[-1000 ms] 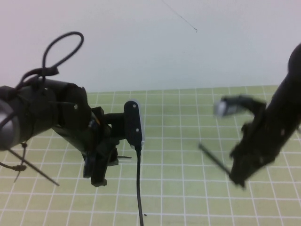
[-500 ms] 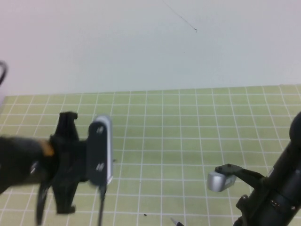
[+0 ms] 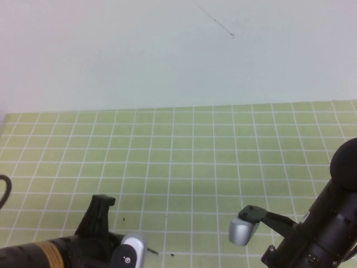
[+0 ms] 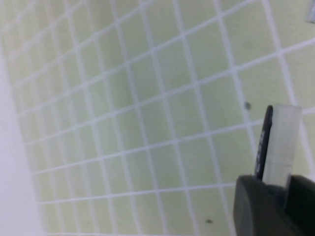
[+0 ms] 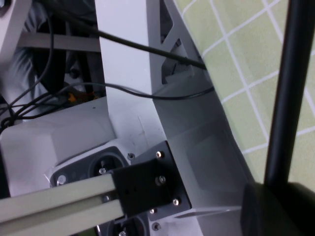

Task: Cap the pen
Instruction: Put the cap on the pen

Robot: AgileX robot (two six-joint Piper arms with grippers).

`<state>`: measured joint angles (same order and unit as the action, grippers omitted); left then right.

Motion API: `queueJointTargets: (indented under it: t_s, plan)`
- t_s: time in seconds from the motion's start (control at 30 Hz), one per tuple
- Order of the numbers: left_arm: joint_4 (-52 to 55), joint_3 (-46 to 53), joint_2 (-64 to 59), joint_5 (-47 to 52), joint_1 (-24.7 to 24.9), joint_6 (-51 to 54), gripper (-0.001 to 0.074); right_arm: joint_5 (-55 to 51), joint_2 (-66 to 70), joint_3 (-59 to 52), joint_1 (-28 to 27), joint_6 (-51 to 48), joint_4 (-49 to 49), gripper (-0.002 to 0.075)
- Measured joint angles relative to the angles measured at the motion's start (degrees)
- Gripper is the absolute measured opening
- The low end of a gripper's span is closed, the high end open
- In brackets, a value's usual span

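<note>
In the right wrist view my right gripper [image 5: 278, 192] is shut on the pen [image 5: 291, 83], a thin black stick that rises straight out of the jaws; its tip is out of view. In the left wrist view my left gripper [image 4: 278, 191] is shut on the cap [image 4: 284, 142], a short pale piece with a black clip along one side, held above the green grid mat [image 4: 147, 123]. In the high view the left arm [image 3: 61, 252] and the right arm [image 3: 326, 231] show, at the near edge. The pen is hidden there, but the cap shows at the left gripper.
The green grid mat [image 3: 189, 162] covers the table up to a white wall [image 3: 167, 50]. Small dark specks [image 3: 172, 255] lie on it near the left arm. The robot's white frame and cables [image 5: 133, 98] fill much of the right wrist view.
Both arms have drawn back from the middle of the mat to the near edge. The pen, seen in the right gripper a second ago, has left the high view.
</note>
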<state>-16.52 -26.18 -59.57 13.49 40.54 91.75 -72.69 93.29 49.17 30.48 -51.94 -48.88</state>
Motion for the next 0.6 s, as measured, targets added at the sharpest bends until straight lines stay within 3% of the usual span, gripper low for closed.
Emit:
queueJointTargets:
  t_s: [0.23, 0.6]
  plan:
    - [0.0, 0.3, 0.0, -3.1, 3.8, 0.0, 0.0001, 1.3, 0.0, 0.0, 0.1, 0.0, -0.2, -0.0003]
    - [0.0, 0.7, 0.0, -0.8, 3.9, 0.0, 0.0001, 0.5, 0.0, 0.0, 0.1, -1.0, 0.2, -0.0003]
